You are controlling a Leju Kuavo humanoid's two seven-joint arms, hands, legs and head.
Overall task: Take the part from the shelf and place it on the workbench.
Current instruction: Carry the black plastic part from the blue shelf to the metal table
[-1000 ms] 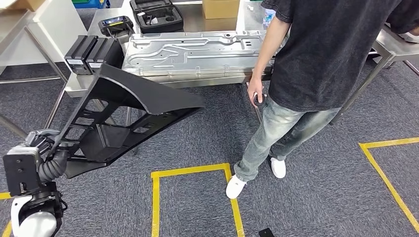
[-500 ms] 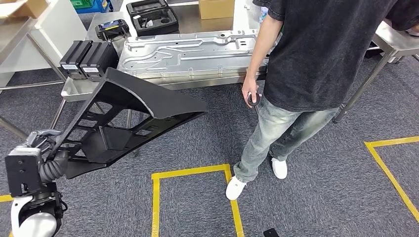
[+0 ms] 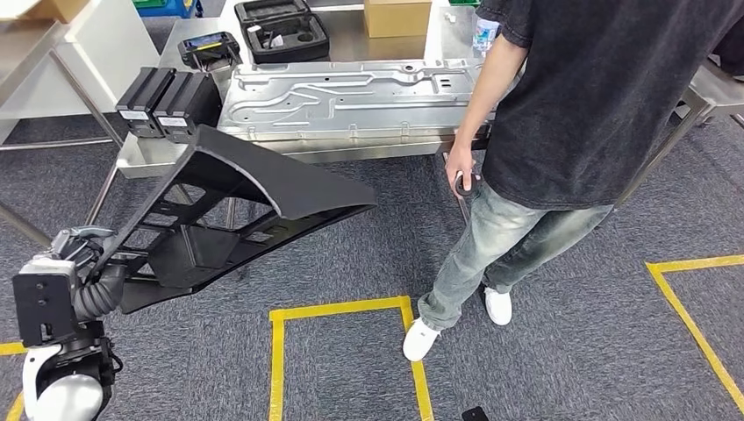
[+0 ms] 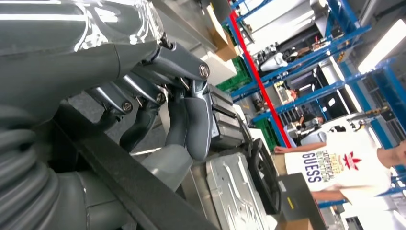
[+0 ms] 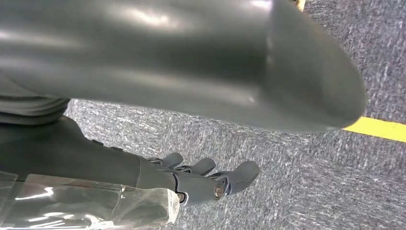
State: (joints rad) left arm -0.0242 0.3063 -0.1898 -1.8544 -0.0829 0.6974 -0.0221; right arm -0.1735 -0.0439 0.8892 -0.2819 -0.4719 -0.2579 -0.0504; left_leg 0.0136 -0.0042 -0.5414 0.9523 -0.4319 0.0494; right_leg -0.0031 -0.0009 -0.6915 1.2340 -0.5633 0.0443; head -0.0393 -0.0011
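The part is a large black ribbed panel with a curved top edge. It hangs tilted above the carpet just in front of the workbench. My left hand grips it at its lower left corner. In the left wrist view the fingers curl around a black bar of the part. My right hand hangs over the grey carpet with its fingers stretched out and nothing in it.
On the workbench lie a long stamped metal plate, two black boxes, a black case and a cardboard box. A person stands at the bench's right end. Yellow tape marks the carpet.
The whole picture has swayed a little, so the camera moved. The part stays in my left hand. The person has shifted slightly to the right.
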